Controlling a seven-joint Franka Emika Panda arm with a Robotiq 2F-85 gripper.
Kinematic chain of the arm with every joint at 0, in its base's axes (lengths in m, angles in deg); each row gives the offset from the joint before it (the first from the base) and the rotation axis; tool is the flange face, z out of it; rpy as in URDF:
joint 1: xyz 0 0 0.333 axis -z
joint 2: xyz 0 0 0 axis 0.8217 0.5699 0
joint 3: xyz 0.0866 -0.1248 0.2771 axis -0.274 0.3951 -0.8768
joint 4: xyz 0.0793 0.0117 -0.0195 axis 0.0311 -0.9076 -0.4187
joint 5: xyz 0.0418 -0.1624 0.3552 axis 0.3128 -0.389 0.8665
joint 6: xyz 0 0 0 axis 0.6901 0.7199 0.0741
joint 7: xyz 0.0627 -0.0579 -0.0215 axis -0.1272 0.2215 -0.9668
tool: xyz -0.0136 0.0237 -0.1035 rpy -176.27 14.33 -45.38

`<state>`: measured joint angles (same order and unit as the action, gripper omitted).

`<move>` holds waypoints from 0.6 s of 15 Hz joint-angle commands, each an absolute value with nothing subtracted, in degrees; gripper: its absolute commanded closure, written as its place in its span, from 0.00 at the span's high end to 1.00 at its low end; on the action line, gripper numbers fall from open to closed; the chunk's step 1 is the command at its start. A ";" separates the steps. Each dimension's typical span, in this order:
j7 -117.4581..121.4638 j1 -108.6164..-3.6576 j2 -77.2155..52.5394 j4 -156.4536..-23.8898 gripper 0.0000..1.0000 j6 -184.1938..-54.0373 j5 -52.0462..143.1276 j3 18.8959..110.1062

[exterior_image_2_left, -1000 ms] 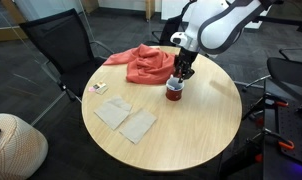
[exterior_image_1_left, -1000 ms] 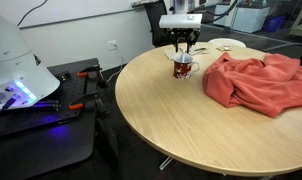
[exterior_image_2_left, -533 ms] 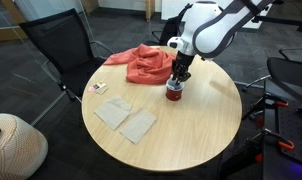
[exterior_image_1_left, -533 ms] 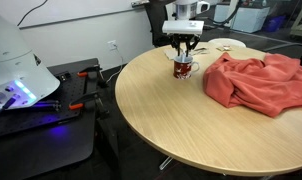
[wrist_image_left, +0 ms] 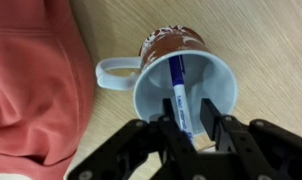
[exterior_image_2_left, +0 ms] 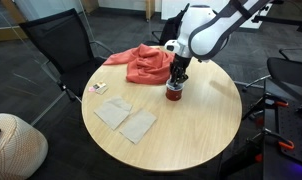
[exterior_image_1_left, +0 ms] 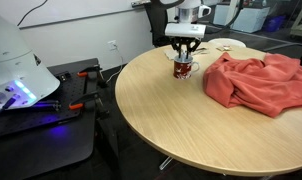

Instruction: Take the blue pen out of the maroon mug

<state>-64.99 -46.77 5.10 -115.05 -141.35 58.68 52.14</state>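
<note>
The maroon mug (wrist_image_left: 181, 45) with a white inside stands on the round wooden table (exterior_image_1_left: 191, 120), handle toward the red cloth. It also shows in both exterior views (exterior_image_1_left: 183, 69) (exterior_image_2_left: 175, 92). The blue pen (wrist_image_left: 178, 90) leans inside the mug, its upper end rising between my fingers. My gripper (wrist_image_left: 189, 122) hangs straight above the mug (exterior_image_1_left: 184, 47) (exterior_image_2_left: 178, 72), its two fingers part open around the pen's upper part. The pen's lower end is still inside the mug.
A crumpled red cloth (exterior_image_1_left: 256, 80) (exterior_image_2_left: 141, 63) (wrist_image_left: 31, 80) lies right beside the mug. Paper napkins (exterior_image_2_left: 126, 118) and a small card (exterior_image_2_left: 97, 88) lie on the table. Office chairs (exterior_image_2_left: 61, 50) stand around it.
The arm has lowered a little toward the mug over the last second. The mug and cloth have not moved.
</note>
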 commanded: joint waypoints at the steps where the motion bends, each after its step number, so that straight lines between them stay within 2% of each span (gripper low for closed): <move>1: -62.78 -45.60 6.61 -112.58 0.35 -139.16 56.71 51.19; 9: -63.44 -44.90 9.59 -110.13 0.33 -138.43 56.47 50.52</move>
<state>-64.99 -46.31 8.36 -112.29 -140.48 58.15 51.94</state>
